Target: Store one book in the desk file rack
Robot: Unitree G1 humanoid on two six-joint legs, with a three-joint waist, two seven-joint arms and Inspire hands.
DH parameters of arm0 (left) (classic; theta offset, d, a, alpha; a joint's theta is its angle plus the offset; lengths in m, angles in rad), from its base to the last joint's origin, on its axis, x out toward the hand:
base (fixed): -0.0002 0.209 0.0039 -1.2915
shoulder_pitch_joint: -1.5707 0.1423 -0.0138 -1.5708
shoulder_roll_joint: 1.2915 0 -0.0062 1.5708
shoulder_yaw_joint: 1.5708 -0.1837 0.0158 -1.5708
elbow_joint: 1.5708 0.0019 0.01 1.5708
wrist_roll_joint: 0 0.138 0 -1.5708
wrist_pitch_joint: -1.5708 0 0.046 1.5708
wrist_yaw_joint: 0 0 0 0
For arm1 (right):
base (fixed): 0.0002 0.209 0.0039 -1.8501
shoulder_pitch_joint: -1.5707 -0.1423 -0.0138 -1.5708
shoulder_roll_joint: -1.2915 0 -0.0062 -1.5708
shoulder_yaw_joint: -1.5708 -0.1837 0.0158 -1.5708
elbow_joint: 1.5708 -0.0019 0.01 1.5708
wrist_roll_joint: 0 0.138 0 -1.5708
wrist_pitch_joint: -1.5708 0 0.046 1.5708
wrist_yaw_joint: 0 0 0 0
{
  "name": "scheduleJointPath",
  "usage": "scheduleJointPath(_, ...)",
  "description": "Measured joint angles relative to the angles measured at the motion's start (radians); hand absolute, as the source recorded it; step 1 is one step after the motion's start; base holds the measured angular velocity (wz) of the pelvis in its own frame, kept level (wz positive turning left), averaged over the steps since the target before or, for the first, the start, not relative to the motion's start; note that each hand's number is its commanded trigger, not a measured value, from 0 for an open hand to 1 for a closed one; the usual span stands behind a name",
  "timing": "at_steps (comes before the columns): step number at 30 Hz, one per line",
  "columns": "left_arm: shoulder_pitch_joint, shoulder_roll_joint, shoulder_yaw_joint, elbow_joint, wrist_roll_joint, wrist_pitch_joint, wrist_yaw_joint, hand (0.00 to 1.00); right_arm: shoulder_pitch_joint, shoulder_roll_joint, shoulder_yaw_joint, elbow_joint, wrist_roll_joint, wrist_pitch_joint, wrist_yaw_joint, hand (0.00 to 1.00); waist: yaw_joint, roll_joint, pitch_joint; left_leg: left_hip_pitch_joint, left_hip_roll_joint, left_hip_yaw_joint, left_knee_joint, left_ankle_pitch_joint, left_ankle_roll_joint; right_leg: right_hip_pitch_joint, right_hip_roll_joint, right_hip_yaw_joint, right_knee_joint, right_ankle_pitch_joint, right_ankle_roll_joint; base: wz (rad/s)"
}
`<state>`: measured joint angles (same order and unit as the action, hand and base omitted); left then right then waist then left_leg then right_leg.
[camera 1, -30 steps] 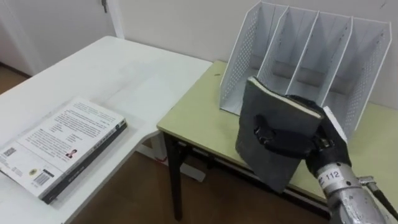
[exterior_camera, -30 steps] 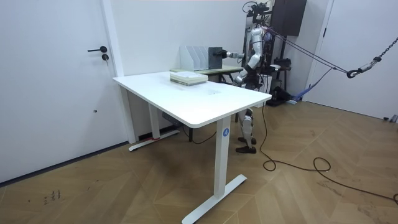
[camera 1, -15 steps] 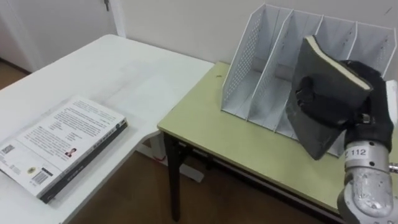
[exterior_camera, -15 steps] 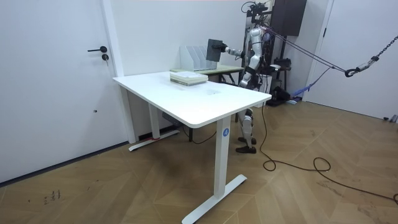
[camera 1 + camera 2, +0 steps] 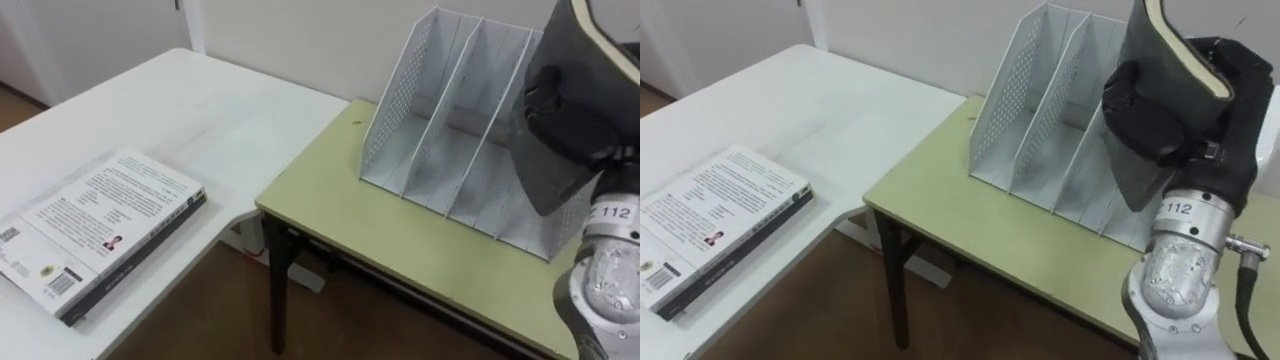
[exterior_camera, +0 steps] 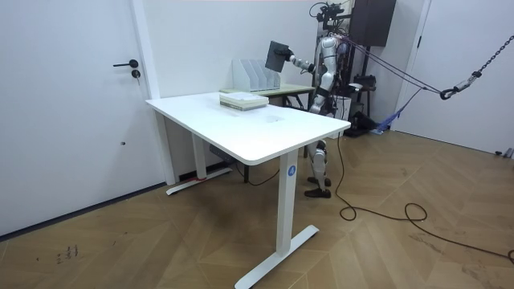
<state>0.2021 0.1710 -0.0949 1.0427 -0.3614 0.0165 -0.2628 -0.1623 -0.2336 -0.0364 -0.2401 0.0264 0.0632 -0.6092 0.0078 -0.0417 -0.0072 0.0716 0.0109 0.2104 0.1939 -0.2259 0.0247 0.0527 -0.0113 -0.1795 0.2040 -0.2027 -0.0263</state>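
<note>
Book (image 5: 548,182), dark-covered with cream page edges, is in the air at the right of the left eye view, tilted, its top cut off by the upper edge. The right robot hand (image 5: 578,115) grips it, dark fingers curled across the cover. Behind it stands the white mesh file rack (image 5: 398,100) on the green surface (image 5: 345,205). The rack's compartments are open towards the camera, and the book and hand hide its right end. The book's lower corner overlaps the rightmost slots, and whether it touches the rack cannot be told. At the left a second book (image 5: 100,225), light-covered, lies flat on the white surface (image 5: 210,110), its left corner cut off by the edge.

From the right eye view the book (image 5: 1135,182) again runs out of the top, and the right robot hand (image 5: 1200,115) is clamped round it, thumb side hidden behind the cover. The file rack (image 5: 1005,100) shows three dividers before the book covers the rest.

In the room view the robot stands at the right end of the green surface, facing the room view's left, right arm stretched out. The book (image 6: 277,54) is held higher than the file rack (image 6: 250,74). The left robot hand (image 6: 312,98) sits low by the body, too small to read.
</note>
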Motion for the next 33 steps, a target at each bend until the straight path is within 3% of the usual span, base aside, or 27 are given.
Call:
scheduleJointPath(16,-0.002,-0.005,0.022,0.006,0.002,0.007,0.014,0.0,-0.005,0.0,-0.027,0.003,-0.002,0.003,-0.032,1.0,0.01,-0.003,0.0013,-0.005,-0.001,-0.008,0.001,0.0,0.0,-0.001,-0.002,-0.015,0.001,0.0,0.0,0.01)
scheduleJointPath(20,-0.005,-0.002,0.023,0.006,0.001,0.006,0.014,0.0,-0.06,0.0,-0.029,0.08,-0.002,0.003,-0.04,1.0,0.01,-0.009,0.0082,-0.007,-0.001,-0.012,0.004,0.0,0.0,-0.001,-0.002,-0.018,0.001,0.001,0.0,0.01)
scheduleJointPath(29,-0.015,-0.004,0.035,0.005,0.004,0.031,0.015,0.0,-0.137,-0.003,-0.032,0.163,0.004,0.007,-0.068,1.0,0.016,-0.008,0.0075,-0.025,-0.003,-0.024,0.006,0.001,0.0,-0.005,-0.003,-0.028,0.0,0.001,0.0,0.03)
scheduleJointPath(33,-0.019,-0.002,0.034,0.006,0.004,0.04,0.016,0.0,-0.208,-0.012,-0.032,0.201,0.005,0.045,-0.078,1.0,0.021,-0.009,0.0075,-0.022,-0.004,-0.025,0.005,0.001,0.0,-0.004,-0.003,-0.027,-0.001,0.001,0.0,0.0)
